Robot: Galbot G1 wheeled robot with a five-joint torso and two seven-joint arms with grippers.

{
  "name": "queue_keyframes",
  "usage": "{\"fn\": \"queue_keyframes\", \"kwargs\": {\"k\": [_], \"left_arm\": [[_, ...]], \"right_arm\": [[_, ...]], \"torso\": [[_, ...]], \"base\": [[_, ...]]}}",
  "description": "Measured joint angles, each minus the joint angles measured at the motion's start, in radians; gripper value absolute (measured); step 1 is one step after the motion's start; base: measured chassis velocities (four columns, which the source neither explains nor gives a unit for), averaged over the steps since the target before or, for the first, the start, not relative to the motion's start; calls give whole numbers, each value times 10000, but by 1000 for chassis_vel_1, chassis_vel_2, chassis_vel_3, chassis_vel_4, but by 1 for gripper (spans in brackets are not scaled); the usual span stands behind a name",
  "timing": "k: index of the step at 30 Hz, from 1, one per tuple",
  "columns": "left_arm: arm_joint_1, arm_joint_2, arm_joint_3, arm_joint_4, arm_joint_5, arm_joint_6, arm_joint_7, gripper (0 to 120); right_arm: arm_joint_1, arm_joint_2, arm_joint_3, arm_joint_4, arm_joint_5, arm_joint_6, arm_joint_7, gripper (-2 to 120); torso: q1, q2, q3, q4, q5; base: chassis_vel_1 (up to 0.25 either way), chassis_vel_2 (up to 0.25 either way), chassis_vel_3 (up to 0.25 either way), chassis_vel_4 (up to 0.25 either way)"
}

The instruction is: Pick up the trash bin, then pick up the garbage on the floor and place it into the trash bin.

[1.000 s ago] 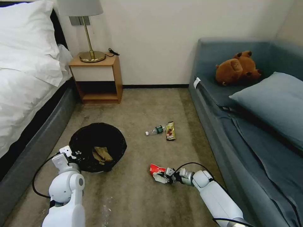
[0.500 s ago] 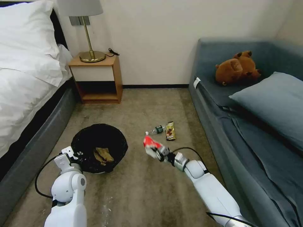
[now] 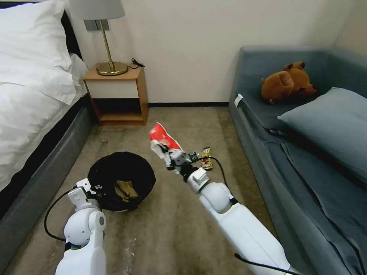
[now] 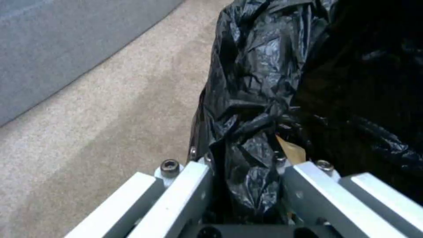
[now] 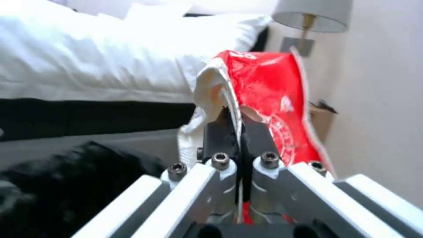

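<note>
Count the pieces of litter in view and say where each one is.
4. The red wrapper is held up in the right pincer; the brown paper bag lies inside the bin; the bottle and gold wrapper are on the carpet, partly hidden behind that arm.

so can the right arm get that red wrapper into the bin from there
Probably yes. The right gripper holds the red wrapper up beside the bin, whose open mouth has nothing across it; the left gripper grips its near rim.

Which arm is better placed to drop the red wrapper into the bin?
The right. Its gripper is shut on the wrapper, raised just beside the bin. The left gripper is clamped on the bin's rim, so it is occupied.
</note>
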Motion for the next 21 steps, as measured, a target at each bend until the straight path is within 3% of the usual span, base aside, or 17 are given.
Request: {"fn": "queue_keyframes", "kwargs": {"k": [10,21], "left_arm": [[72,-45,54,-199,39,50,-26,3],[46,-145,187,-210,156,71,-25,3]], "right_arm": [[1255,471,-1254,-1175,156,220,547,0],[1381,996,-1891,-2159,-154,540,540,0]], "torso": [[0,0,0,1,1],[0,0,0,0,1]], "base": [[0,0,0,0],[0,0,0,0]]}}
